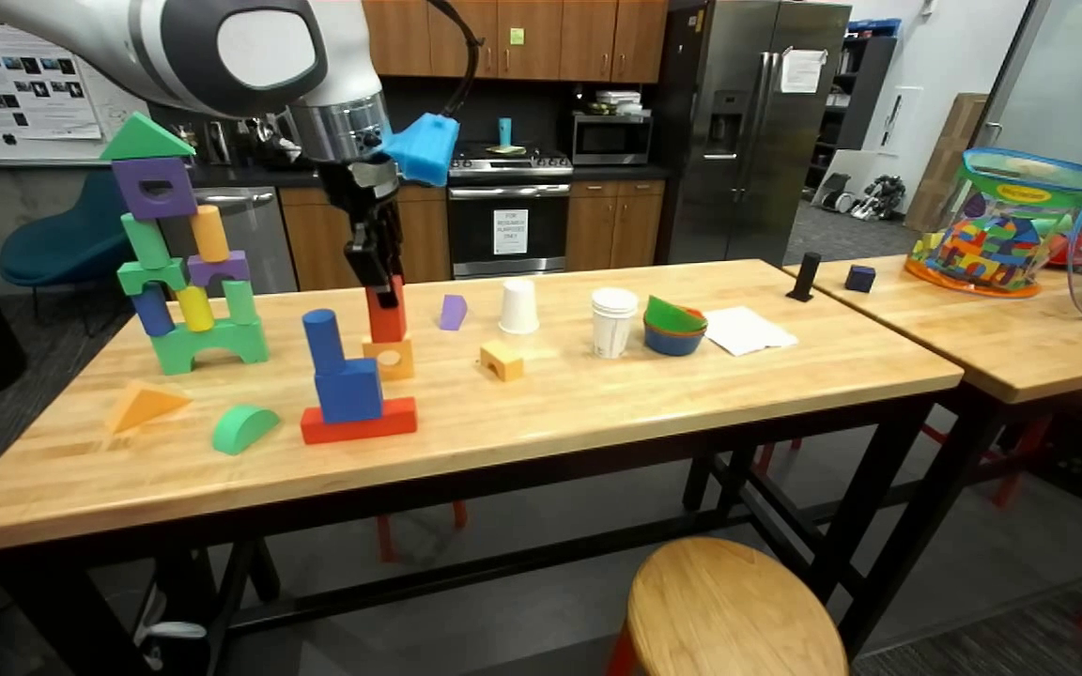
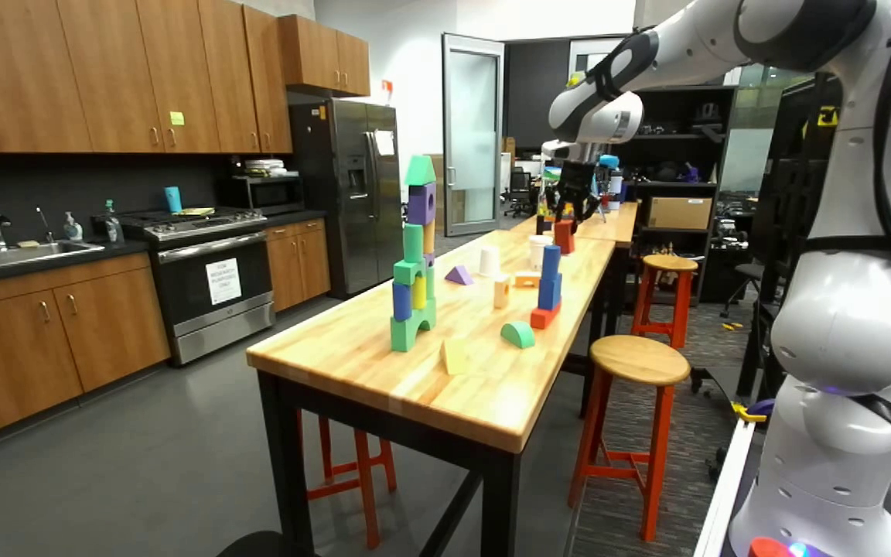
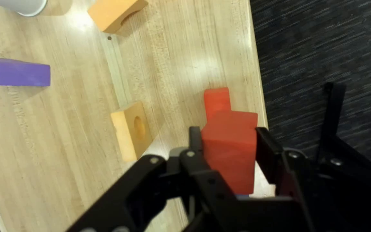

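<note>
Red foam-like rectangular block (image 3: 229, 167) (long axis upright): clamped in black two-finger gripper (image 3: 228, 135), clear above flat red plank (image 3: 217, 99) near long edge of worktop (image 3: 172, 64).

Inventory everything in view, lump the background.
main table, second table: 2, wood, adjoining
held block: 1, red, in gripper
bar: 1, red, main table
cuboid: 1, blue, on bar
cylinder: 1, blue, on cuboid
holed block, arch block, triangle: 3, orange, main table
wedge: 1, purple, main table
semicircle: 1, green, main table
block tower: 1, multicoloured, main table
upturned cup: 1, white, main table
lidded cups: count unclear, white, main table
bowls: probably 3, blue, orange, green, nested
paper: 1, white, beside bowls
stand: 1, black, main table
cube: 1, navy, second table
bag: 1, clear, second table
stools: 3+, wood and red, floor
kitchen units: several, brown, steel, background
gripper: 1, black, shut on held block
arm: 1, white, over main table
</note>
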Motion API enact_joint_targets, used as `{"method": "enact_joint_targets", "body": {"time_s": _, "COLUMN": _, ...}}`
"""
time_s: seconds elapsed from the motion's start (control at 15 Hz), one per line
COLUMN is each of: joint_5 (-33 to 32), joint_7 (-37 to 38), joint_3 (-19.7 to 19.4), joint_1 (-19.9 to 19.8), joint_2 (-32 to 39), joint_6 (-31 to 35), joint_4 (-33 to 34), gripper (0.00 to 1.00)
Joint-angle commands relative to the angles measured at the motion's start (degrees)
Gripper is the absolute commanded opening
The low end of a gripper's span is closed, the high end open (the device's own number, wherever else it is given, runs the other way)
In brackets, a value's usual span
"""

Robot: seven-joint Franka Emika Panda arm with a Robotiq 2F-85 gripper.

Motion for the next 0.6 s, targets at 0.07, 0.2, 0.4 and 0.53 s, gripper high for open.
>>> {"method": "enact_joint_targets", "body": {"time_s": 0.07, "joint_5": 3.21, "joint_7": 1.67, "joint_3": 0.36, "joint_1": -1.6, "joint_2": -0.92, "joint_6": -0.11, "joint_4": -0.89, "gripper": 0.19}}
{"method": "enact_joint_targets", "body": {"time_s": 0.2, "joint_5": 3.6, "joint_7": 1.64, "joint_3": 0.27, "joint_1": -1.96, "joint_2": -1.07, "joint_6": 0.16, "joint_4": -1.36, "gripper": 0.19}}
{"method": "enact_joint_targets", "body": {"time_s": 0.4, "joint_5": 1.55, "joint_7": 2.22, "joint_3": 0.21, "joint_1": -2.25, "joint_2": -1.35, "joint_6": 1.59, "joint_4": -2.41, "gripper": 0.19}}
{"method": "enact_joint_targets", "body": {"time_s": 0.53, "joint_5": 0.6, "joint_7": 2.26, "joint_3": 0.21, "joint_1": -2.32, "joint_2": -1.54, "joint_6": 2.32, "joint_4": -3.07, "gripper": 0.19}}
